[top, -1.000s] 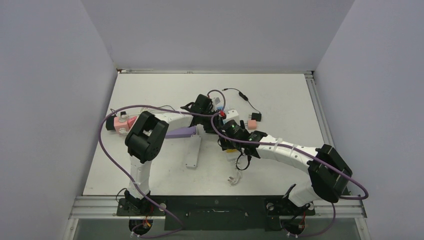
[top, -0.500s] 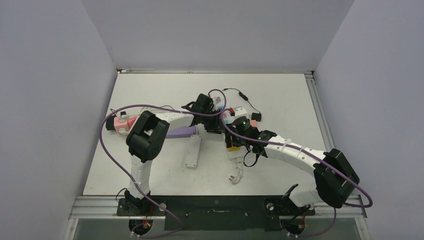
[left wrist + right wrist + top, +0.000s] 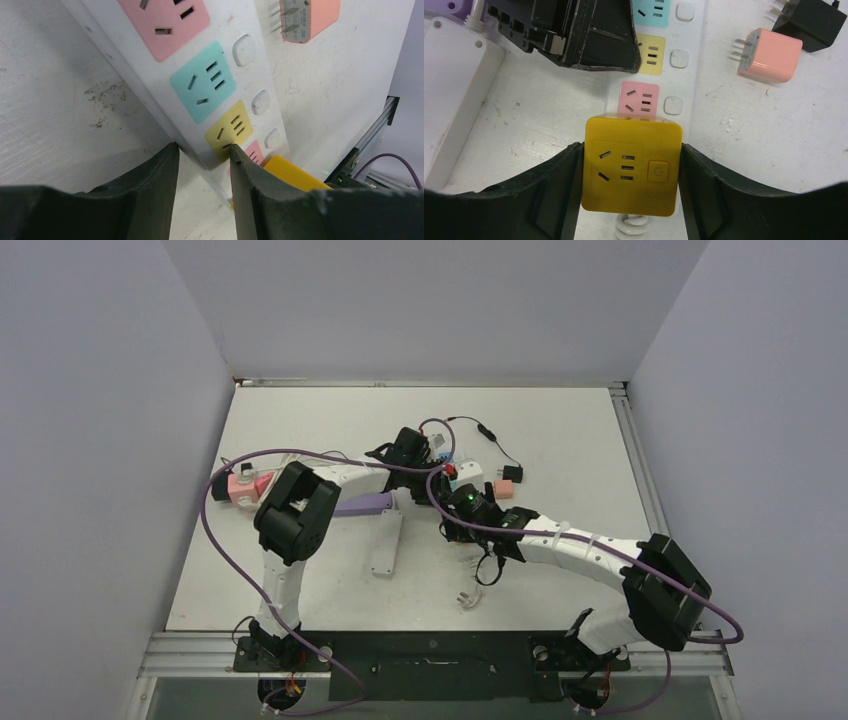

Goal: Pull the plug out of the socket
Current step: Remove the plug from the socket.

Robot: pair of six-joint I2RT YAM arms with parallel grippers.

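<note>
Since half a second ago the right arm [image 3: 580, 545] has swung back to its left, so its wrist lies once more about where it was a second ago, at the near end of the power strip [image 3: 150, 65]. The left arm [image 3: 335, 478] has barely shifted.

The right pincer [image 3: 631, 167] is clamped on the yellow plug [image 3: 631, 195], a cube with a socket face and a square button on top. One finger [image 3: 556, 187] presses flat against one side of it and the other against the opposite side, with no gap showing on either. The plug sits over the end of the strip, just past the last pink socket [image 3: 640, 97] and overlapping its edge. Whether its pins are seated in the strip I cannot tell. A white coiled cord [image 3: 634, 229] shows just below the cube.

The left pincer [image 3: 202, 150] stands partly open with a narrow gap, astride the strip's long edge. One finger is down on the desk [image 3: 60, 100] side. The other lies on the strip's top face at the yellow socket [image 3: 229, 129], next along from the teal socket [image 3: 202, 82]. The strip's edge runs into the gap between them.

A loose pink adapter [image 3: 770, 55] lies on the desk beside the strip, pins towards it, with a black adapter [image 3: 814, 20] just beyond.
</note>
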